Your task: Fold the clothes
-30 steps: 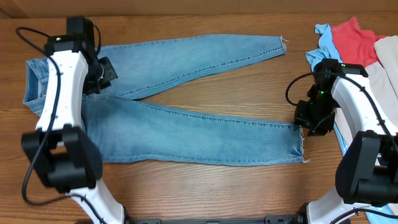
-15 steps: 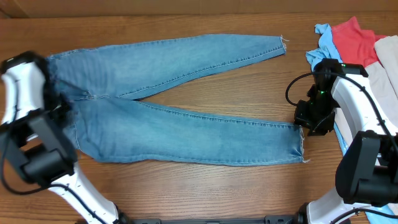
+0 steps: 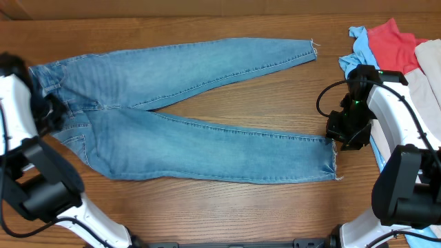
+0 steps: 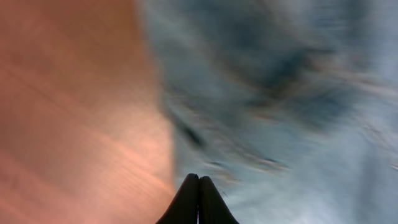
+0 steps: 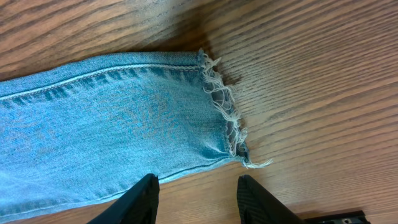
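The light blue jeans (image 3: 193,141) lie flat on the wooden table, with the waist at the left and both legs running right in a V. My left gripper (image 3: 54,114) is at the waist end. In the blurred left wrist view its jaws (image 4: 199,178) are shut, tips together, at the edge of the denim (image 4: 292,124); no cloth shows between them. My right gripper (image 3: 342,138) is open and empty, hovering by the near leg's frayed hem (image 5: 224,118), with its fingers (image 5: 198,186) just off the leg's edge.
A pile of other garments lies at the back right: light blue (image 3: 357,48), red (image 3: 389,41) and beige (image 3: 431,69). Bare wood table (image 3: 227,207) runs along the front, and the table's left edge is near my left arm.
My left arm swung from over the jeans' hip out to the far left edge. The waist end now lies more spread out. The right arm has not moved.
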Controlling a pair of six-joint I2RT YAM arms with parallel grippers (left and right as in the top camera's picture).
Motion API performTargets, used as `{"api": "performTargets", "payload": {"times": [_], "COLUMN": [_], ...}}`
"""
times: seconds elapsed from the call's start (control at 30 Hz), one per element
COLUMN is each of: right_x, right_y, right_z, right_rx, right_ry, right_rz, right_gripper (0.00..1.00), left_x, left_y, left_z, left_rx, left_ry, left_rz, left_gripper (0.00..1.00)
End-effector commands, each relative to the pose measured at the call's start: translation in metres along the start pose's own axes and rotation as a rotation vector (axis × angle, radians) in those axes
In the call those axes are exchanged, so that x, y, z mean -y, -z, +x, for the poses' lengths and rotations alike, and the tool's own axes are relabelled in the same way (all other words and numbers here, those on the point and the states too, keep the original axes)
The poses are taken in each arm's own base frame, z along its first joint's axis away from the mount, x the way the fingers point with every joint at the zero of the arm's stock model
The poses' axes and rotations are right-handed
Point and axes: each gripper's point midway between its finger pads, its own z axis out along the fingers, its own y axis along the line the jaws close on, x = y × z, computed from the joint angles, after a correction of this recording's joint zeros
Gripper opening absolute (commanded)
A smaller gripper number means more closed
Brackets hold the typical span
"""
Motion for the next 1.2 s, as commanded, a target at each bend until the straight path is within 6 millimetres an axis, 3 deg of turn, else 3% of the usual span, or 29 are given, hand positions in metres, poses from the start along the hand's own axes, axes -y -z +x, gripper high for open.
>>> {"api": "performTargets", "payload": {"times": [0.0, 0.17, 0.3, 0.43, 0.53, 0.6, 0.7, 0.87, 1.0, 1.17], "right_x": [0.002, 0.002, 0.002, 0.002, 0.002, 0.002, 0.002, 0.002, 0.002, 0.001], "right_y": [0.004, 0.004, 0.004, 0.004, 0.004, 0.004, 0.004, 0.004, 0.004, 0.004], "right_z": [0.001, 0.001, 0.001, 0.001, 0.001, 0.002, 0.002, 0.001, 0.000, -0.002], "right_rx": [0.016, 0.016, 0.016, 0.015, 0.014, 0.013, 0.012, 0.014, 0.021, 0.028], "right_ry": [0.000, 0.000, 0.000, 0.000, 0.000, 0.000, 0.000, 0.000, 0.000, -0.001], "right_rz": [0.004, 0.004, 0.004, 0.004, 0.005, 0.005, 0.005, 0.005, 0.003, 0.000], "right_gripper": [0.45, 0.45, 0.45, 0.45, 0.45, 0.45, 0.45, 0.44, 0.45, 0.45], "left_x": [0.049, 0.105, 0.120, 0.115, 0.088, 0.052, -0.019, -0.081, -0.099, -0.087], "left_y": [0.015, 0.020, 0.003, -0.028, -0.048, -0.049, -0.027, -0.008, -0.014, -0.019], "left_z": [-0.002, -0.015, -0.021, -0.014, -0.011, -0.014, -0.006, 0.018, 0.028, 0.029], "left_rx": [0.092, 0.237, 0.242, 0.158, 0.101, 0.095, 0.094, -0.020, -0.112, -0.141], "left_ry": [-0.200, -0.347, -0.365, -0.394, -0.380, -0.292, 0.008, 0.243, 0.279, 0.235], "left_rz": [0.068, 0.088, 0.090, 0.042, -0.097, -0.273, -0.508, -0.548, -0.499, -0.427], "left_gripper": [0.04, 0.04, 0.04, 0.05, 0.04, 0.04, 0.04, 0.04, 0.04, 0.04]}}
